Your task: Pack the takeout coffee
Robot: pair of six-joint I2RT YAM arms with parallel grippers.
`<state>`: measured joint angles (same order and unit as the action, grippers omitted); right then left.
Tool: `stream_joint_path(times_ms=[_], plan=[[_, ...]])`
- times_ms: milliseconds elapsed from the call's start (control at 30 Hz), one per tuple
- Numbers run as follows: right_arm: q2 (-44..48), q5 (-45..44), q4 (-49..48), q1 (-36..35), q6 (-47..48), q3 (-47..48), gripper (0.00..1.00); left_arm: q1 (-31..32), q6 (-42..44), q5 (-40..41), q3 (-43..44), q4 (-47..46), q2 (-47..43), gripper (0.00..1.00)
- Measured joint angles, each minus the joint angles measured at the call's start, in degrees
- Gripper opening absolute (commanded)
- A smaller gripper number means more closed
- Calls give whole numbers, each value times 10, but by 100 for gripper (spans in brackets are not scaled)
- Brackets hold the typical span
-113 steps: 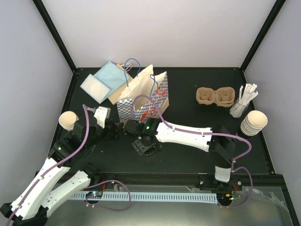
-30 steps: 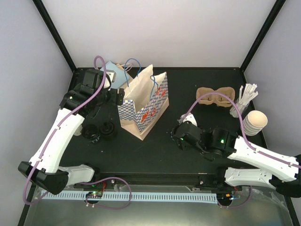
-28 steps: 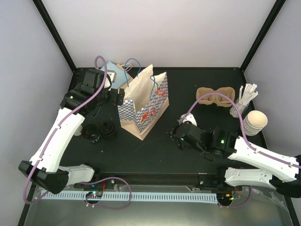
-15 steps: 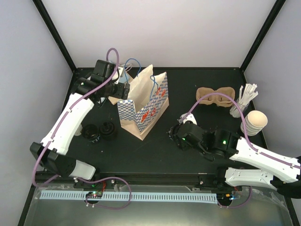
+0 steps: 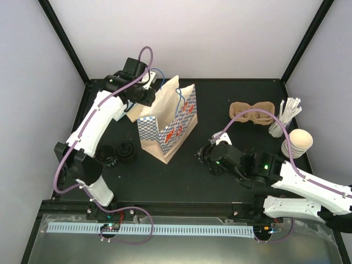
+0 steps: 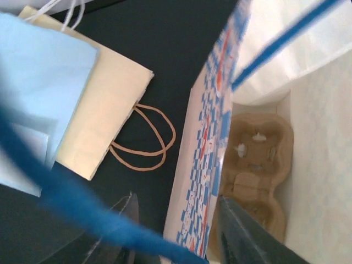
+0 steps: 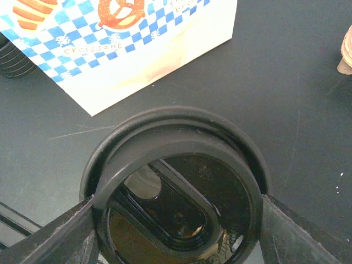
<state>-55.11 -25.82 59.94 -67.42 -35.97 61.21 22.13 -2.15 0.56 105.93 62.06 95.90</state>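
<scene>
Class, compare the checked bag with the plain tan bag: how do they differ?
The checked bag stands upright and open; the tan bag lies flat and folded. The checked bag has blue handles and a printed pattern; the tan bag has brown handles and no print. Both are paper bags with cord handles.

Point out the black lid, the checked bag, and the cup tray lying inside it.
black lid (image 7: 177,131): right wrist view, on its raised rim.
checked bag (image 5: 168,133): top external view, on its printed side.
cup tray (image 6: 254,175): left wrist view, between its two holes, down in the checked bag.
</scene>
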Motion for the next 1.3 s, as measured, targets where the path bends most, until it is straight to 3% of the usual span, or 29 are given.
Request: stream_joint_path(times_ms=[100,167,367,733,1000,1300], plan=[[3,-1,3,0,10,3,73,0,3,-19,7,12,14,9],[3,-4,9,0,20,12,73,0,12,-33,7,21,17,2],[4,-28,26,0,58,78,73,5,24,-64,3,23,5,2],[24,-90,69,0,93,152,73,36,47,-98,-78,-8,-131,2],[57,-130,96,0,104,183,71,56,53,-99,-146,-32,-176,2],[70,-113,40,0,195,196,69,113,50,-96,-221,-68,-231,2]])
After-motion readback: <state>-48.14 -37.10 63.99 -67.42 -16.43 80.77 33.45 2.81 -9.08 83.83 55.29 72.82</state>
